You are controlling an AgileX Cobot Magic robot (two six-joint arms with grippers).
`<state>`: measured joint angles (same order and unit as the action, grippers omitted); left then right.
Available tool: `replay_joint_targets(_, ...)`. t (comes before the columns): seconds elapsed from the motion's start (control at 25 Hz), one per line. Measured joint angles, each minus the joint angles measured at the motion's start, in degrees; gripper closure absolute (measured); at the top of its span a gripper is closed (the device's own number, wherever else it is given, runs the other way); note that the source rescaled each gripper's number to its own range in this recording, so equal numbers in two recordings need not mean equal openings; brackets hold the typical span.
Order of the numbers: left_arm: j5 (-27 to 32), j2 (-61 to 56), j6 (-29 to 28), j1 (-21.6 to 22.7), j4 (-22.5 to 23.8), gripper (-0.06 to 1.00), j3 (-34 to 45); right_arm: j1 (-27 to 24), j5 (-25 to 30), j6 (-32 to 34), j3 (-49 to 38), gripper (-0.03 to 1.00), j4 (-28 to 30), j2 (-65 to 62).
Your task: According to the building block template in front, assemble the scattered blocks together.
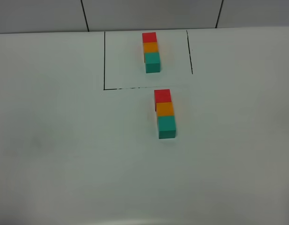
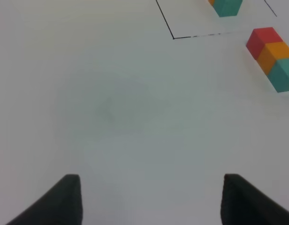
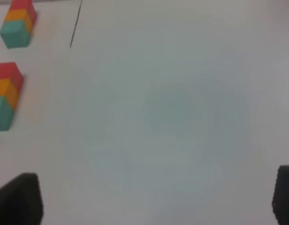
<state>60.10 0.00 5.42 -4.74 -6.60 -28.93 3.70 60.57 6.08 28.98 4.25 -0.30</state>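
The building block template (image 1: 151,50), a joined row of red, orange and teal-green, lies inside a black-lined box at the back of the table. Just in front of that box the scattered blocks sit pressed together in one row: red (image 1: 162,95) farthest, orange (image 1: 164,108) in the middle, teal-green (image 1: 166,125) nearest. The exterior high view shows neither arm. My left gripper (image 2: 151,201) is open over bare table, with the row (image 2: 276,54) well off to its side. My right gripper (image 3: 151,199) is wide open and empty, with the row (image 3: 3,89) and the template (image 3: 18,26) at the view's edge.
The black outline (image 1: 104,61) marks a rectangle on the white table (image 1: 64,140). A tiled wall (image 1: 41,14) rises behind the table's back edge.
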Motion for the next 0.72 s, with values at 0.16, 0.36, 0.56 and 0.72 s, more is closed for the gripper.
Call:
replay_joint_targets(0.16, 0.0, 0.0, 0.0, 0.0, 0.0, 0.58, 0.0, -0.1, 0.9, 0.0, -0.4, 0.01, 0.0, -0.1)
replay_joint_targets(0.36, 0.0, 0.0, 0.0, 0.0, 0.0, 0.58, 0.0, -0.1, 1.0, 0.0, -0.4, 0.09, -0.1, -0.1)
replay_joint_targets(0.56, 0.0, 0.0, 0.0, 0.0, 0.0, 0.58, 0.0, -0.1, 1.0, 0.0, -0.5, 0.15, -0.1, -0.1)
replay_joint_targets(0.72, 0.0, 0.0, 0.0, 0.0, 0.0, 0.58, 0.0, -0.1, 1.0, 0.0, -0.5, 0.17, -0.1, -0.1)
